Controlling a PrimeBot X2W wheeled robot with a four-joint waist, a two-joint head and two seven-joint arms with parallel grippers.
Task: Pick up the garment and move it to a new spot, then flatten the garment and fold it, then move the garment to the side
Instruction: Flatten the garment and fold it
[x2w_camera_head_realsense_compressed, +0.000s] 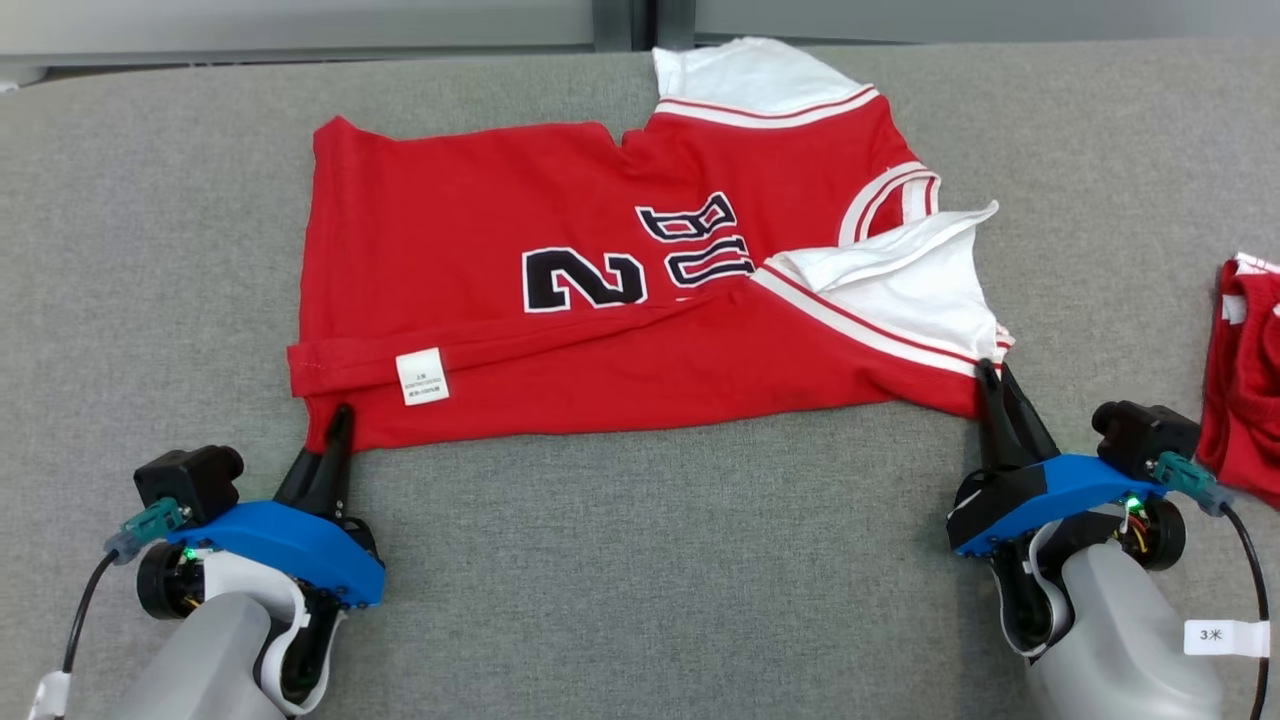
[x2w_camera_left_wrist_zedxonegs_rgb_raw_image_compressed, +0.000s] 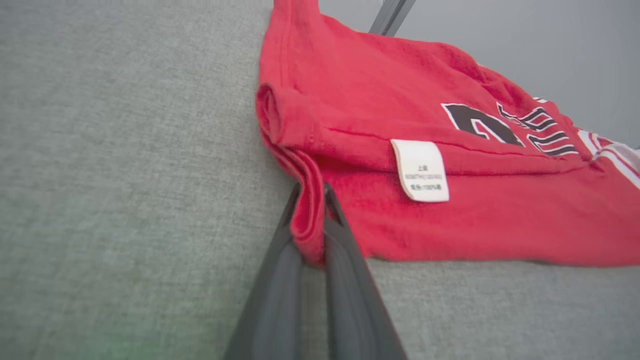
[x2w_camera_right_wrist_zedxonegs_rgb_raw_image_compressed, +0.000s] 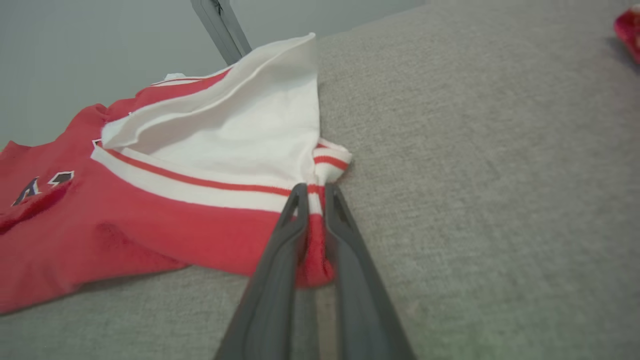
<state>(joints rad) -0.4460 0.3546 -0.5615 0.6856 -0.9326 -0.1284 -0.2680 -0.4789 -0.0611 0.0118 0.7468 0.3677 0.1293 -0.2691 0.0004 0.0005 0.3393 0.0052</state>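
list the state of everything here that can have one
red jersey, lying creased on the grey surface, near edge folded over
care label, exposed, facing up
near white sleeve, folded onto the red front
left gripper, shut on the jersey's hem corner
right gripper, shut on the jersey's corner below the sleeve
second red garment, bunched at the right edge, untouched

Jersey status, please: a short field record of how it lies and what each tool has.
jersey: red, spread on grey table, print up
near edge: turned over, label showing
sleeve: white, folded onto front
left tool: shut on jersey's near left corner
right tool: shut on jersey's near right corner
red cloth: far right, apart from jersey
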